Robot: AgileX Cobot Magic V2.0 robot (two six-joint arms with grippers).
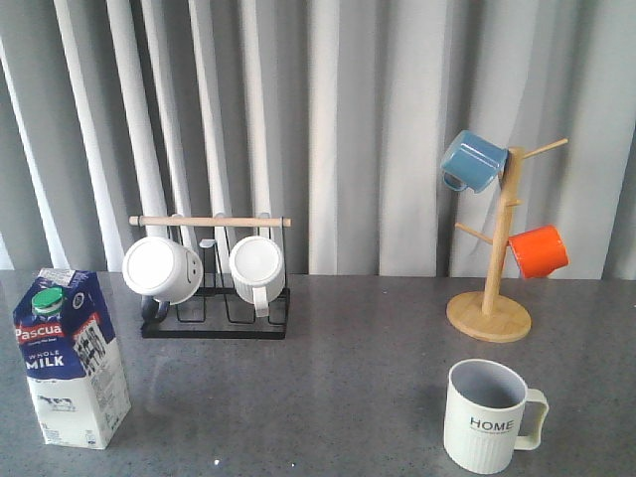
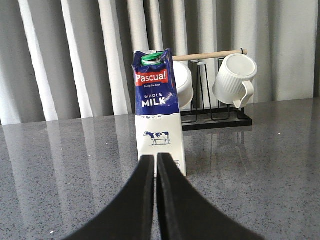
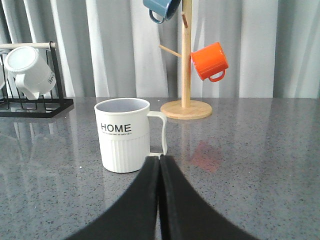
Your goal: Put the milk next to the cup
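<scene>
Milk stands upright near the desk's front left corner, with the ribbed "HOME" cup well apart near the front right edge. Left gripper and right gripper both have fingers pressed together, holding nothing.

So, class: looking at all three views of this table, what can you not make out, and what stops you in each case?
- Milk: small print under "Pascual" too small to read in the left wrist view.
- Blue mug: cut off by the top edge in the right wrist view.
- White mug on the black rack: largely hidden behind the milk in the left wrist view.
- Cup: contents hidden by its wall in the front view.
</scene>
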